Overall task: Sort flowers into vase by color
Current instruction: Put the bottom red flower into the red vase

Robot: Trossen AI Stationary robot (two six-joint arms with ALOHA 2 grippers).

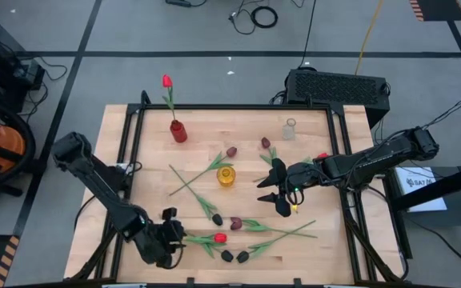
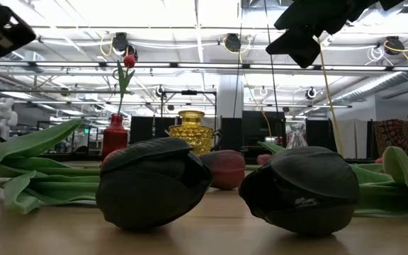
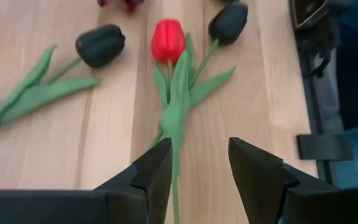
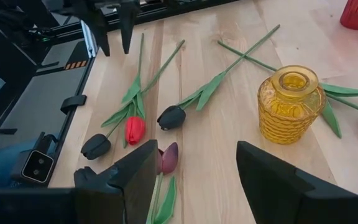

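A red tulip [image 3: 168, 39] lies flat near the table's near edge, its head [image 1: 220, 238] pointing right. My left gripper [image 3: 197, 146] is open, with a finger on either side of the tulip's green stem [image 3: 174, 180], and I see no contact. My right gripper [image 1: 274, 188] is open and empty. It hovers right of the yellow vase [image 1: 226, 176], and a maroon tulip [image 4: 169, 157] lies below it. The red vase [image 1: 178, 131] holds one red tulip upright. Black tulips [image 3: 100, 45] and maroon tulips [image 1: 231, 151] lie scattered on the table.
A clear glass vase [image 1: 290, 130] stands near the far right of the table. Two black tulip heads [image 2: 151, 180] lie at the near edge. Crossed stems [image 1: 194, 180] lie left of the yellow vase. A black frame rail [image 1: 130, 160] borders the table.
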